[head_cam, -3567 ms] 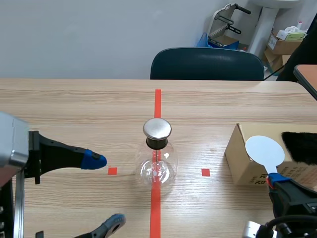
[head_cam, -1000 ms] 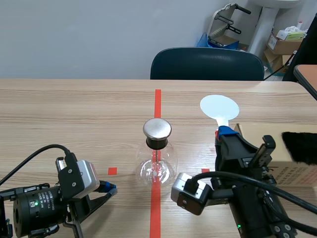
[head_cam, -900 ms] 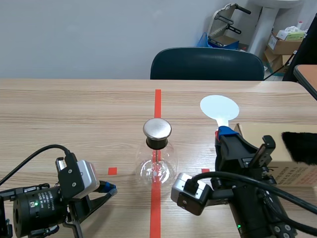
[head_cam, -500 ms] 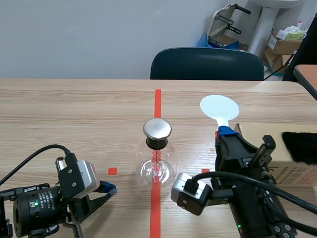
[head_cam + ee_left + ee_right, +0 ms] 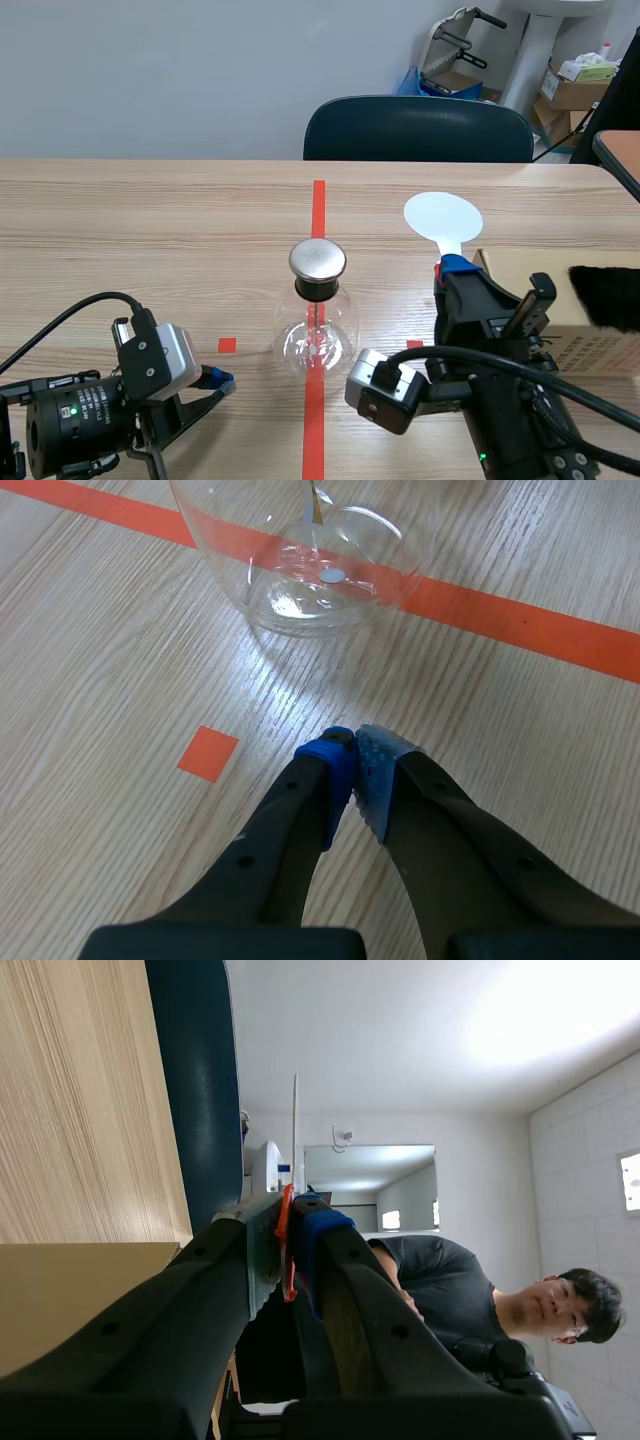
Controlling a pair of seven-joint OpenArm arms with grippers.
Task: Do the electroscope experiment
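Since the earliest frame the right gripper (image 5: 452, 268) has carried the white paddle (image 5: 442, 216) up off the cardboard box (image 5: 590, 340), and the left gripper (image 5: 215, 380) has dropped low to the counter (image 5: 150, 230); over the last second neither has budged. From the scene view, the electroscope flask (image 5: 318, 320) stands at the centre of the frame with its metal cap (image 5: 317, 260) on top. The paddle's disc is held flat to the right of it and well apart from the cap. A dark fur pad (image 5: 605, 297) lies on the box at the right edge, and a chair (image 5: 418, 128) sits behind the counter at the top. Print on the box front is partly hidden by my right arm, and I cannot read what shows. Looking through the left wrist view, that gripper's pads are pressed together on nothing, resting just short of the flask's glass base in the upper middle of the frame. Through the right wrist view, the gripper is pinching the paddle's handle. An orange-red sliver shows between the pads, the disc shows edge-on as a thin white line above them, and a person (image 5: 470, 1300) sits at the lower right. I see no brand or label there. I judge the step in hand is bringing the disc to the cap, so I'd swing it across slowly, keep it level with the cap rather than the glass, avoid nudging the flask, and watch the leaves inside.
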